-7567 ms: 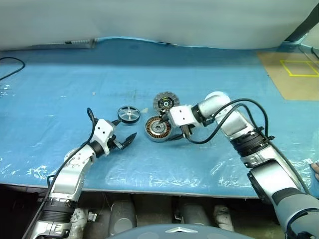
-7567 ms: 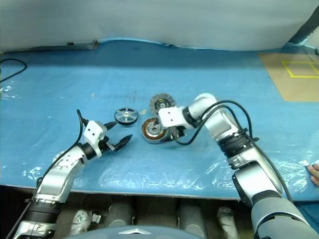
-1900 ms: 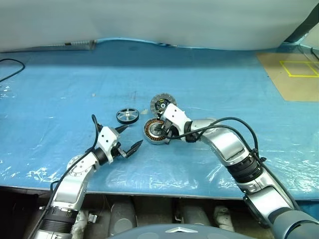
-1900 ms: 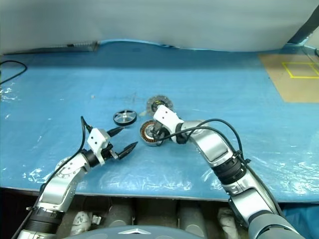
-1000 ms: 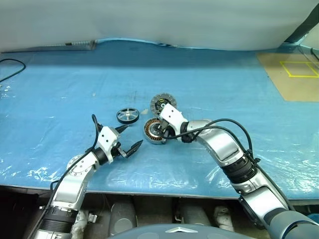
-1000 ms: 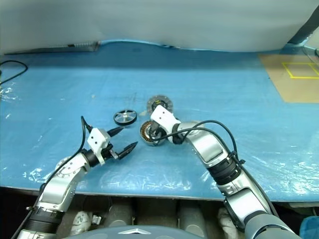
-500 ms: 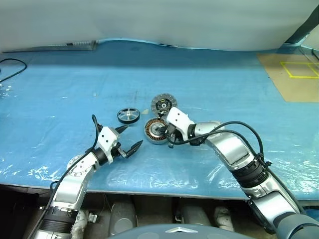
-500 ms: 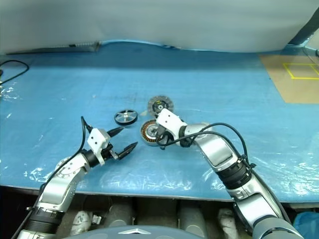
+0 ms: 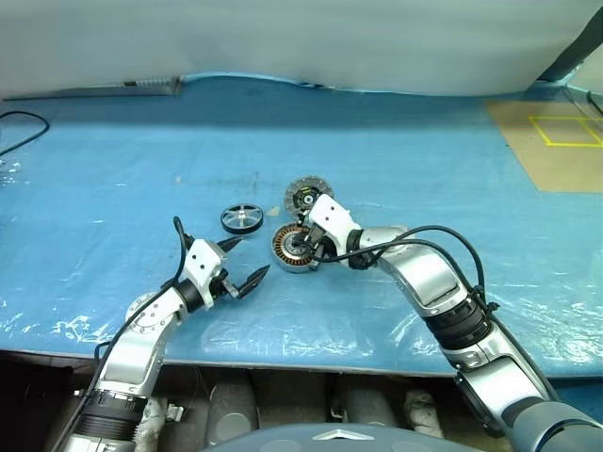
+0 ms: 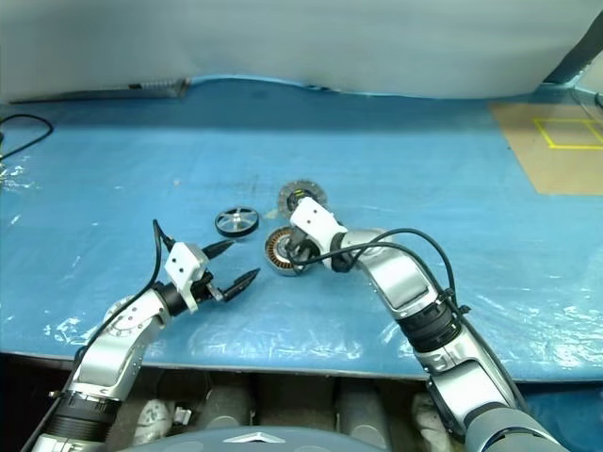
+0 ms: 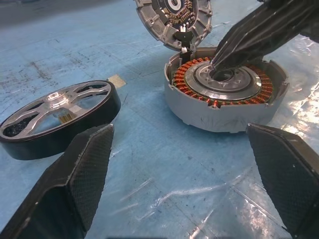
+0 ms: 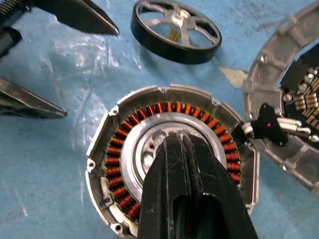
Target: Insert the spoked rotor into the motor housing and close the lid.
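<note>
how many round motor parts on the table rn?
3. Spoked rotor lies alone, on the robot's left. Motor housing sits in the middle under the shut right gripper. Lid lies just behind the housing, touching it. None looks hidden.

Motor housing (image 12: 172, 164): cast grey metal wall, matt; glossy copper windings around a smooth machined pale metal centre. Spoked rotor (image 11: 59, 117): bright polished metal spokes, smooth black rim. Lid (image 11: 174, 20): dull grey metal, ribbed face. Left gripper fingers (image 11: 89, 167): black, finely textured matt pads. Table covering (image 9: 396, 160): blue, under glossy wrinkled clear film
</note>
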You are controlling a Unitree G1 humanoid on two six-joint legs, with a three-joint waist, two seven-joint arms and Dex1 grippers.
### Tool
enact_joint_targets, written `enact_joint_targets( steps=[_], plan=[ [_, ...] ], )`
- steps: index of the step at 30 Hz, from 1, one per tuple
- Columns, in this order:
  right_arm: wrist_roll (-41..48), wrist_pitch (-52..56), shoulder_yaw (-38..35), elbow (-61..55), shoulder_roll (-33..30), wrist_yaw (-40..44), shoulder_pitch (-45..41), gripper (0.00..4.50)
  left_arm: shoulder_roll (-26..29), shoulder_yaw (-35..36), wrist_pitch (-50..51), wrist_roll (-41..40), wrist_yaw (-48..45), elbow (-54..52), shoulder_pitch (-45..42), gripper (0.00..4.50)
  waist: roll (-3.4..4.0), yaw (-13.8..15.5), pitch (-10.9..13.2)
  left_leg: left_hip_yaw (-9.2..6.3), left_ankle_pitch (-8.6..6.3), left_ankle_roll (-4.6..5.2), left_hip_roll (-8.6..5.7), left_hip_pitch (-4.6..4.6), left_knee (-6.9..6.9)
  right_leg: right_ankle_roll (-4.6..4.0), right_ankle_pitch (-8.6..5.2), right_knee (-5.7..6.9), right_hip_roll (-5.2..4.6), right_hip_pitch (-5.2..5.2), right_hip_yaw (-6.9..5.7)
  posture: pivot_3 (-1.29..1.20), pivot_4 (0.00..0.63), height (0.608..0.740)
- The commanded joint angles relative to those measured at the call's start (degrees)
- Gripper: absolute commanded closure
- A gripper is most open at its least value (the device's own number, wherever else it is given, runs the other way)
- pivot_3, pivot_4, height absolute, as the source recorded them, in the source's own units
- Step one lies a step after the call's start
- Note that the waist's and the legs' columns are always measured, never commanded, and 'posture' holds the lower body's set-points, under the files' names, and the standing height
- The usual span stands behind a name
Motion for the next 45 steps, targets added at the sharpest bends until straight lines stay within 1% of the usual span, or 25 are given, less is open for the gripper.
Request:
enact_joint_targets(
  steps=[1, 6, 12, 18, 29, 45],
  plan=[
    [-1.2, -1.0, 1.6, -1.9, -2.7, 1.9, 1.5, 4.47, 0.5, 0.6, -0.5, -0.6, -0.1, -1.8, -0.2, 0.00, 0.00, 0.1, 0.0, 0.00, 0.00, 0.00, 0.00, 0.01, 0.00, 0.00, 0.00, 0.00, 0.00, 0.01, 0.00, 0.00, 0.150, 0.740],
    [-0.9, -0.5, 1.3, -3.4, -4.9, 3.5, 2.3, 4.47, 0.4, 0.5, -0.3, -0.6, 0.0, -1.9, -0.4, 0.00, 0.00, 0.2, 0.0, 0.00, 0.00, 0.00, 0.00, 0.06, 0.01, 0.00, 0.00, 0.01, 0.00, 0.04, 0.01, 0.00, 0.150, 0.740],
    [-0.1, 0.5, 0.7, -5.6, -5.6, 4.6, 2.3, 4.47, 0.4, 0.5, -0.2, -0.6, -0.1, -1.7, -0.7, 0.00, 0.00, 0.2, 0.0, 0.00, 0.00, 0.00, 0.01, 0.07, 0.02, 0.00, 0.00, 0.01, 0.00, 0.04, 0.02, 0.00, 0.150, 0.740],
    [-1.0, -0.1, 0.9, -3.9, -4.4, 3.9, 2.2, 4.47, 0.4, 0.4, -0.5, -0.6, -0.2, -1.2, -1.0, 0.00, 0.00, 0.2, 0.0, 0.00, 0.00, 0.00, 0.01, 0.06, 0.02, 0.00, 0.00, 0.01, 0.00, 0.04, 0.02, 0.00, 0.150, 0.740],
    [-0.9, -0.2, -1.0, -1.5, -1.4, 1.5, 0.7, 4.47, 0.8, 0.6, -0.7, -0.6, -0.6, -0.5, -1.5, 0.00, 0.00, -0.2, 0.0, 0.00, 0.00, 0.00, 0.01, 0.13, 0.05, 0.00, 0.00, 0.15, 0.00, 0.04, 0.05, 0.00, 0.150, 0.740],
    [0.6, 1.1, -1.8, -4.0, 1.8, 1.3, 0.3, 4.47, 0.7, 0.6, -0.5, -0.5, -1.0, -0.9, -1.6, 0.00, 0.00, -0.3, 0.0, 0.01, 0.00, 0.00, 0.00, 0.08, 0.05, -0.01, -0.01, 0.14, 0.00, -0.02, 0.06, 0.00, 0.150, 0.740]
  ],
)
